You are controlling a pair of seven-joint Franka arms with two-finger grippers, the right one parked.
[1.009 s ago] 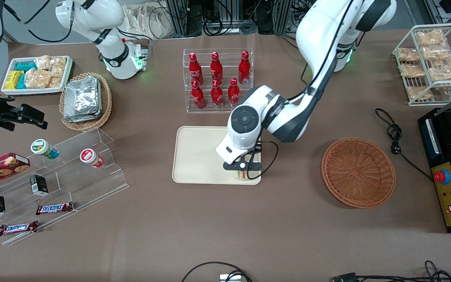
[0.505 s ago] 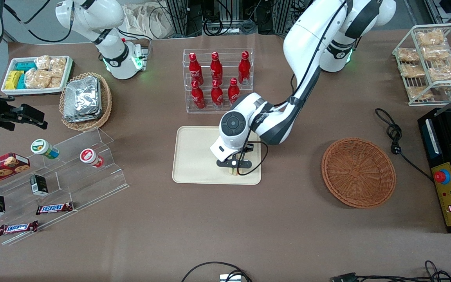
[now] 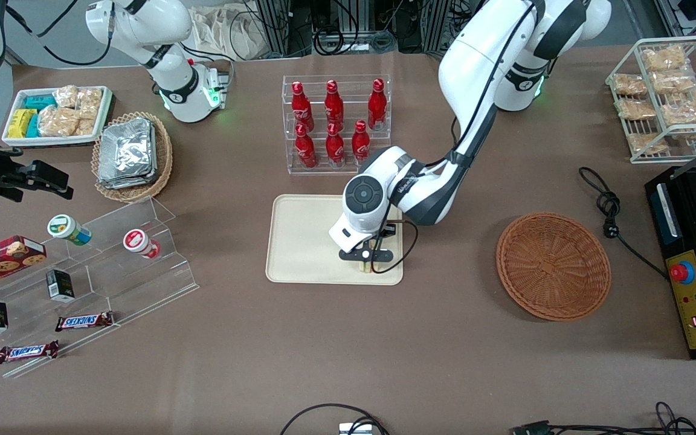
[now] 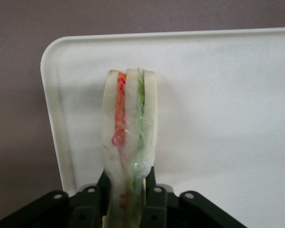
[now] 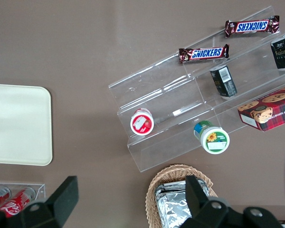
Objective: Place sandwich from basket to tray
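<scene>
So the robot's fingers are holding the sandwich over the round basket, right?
Not the basket. The gripper is shut on the sandwich over the cream tray, near its corner, as the left wrist view shows.

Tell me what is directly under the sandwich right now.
The tray lies under the sandwich, which the tool holds, shut on it. Whether the sandwich touches the tray cannot be seen; its lower edge is covered.
</scene>
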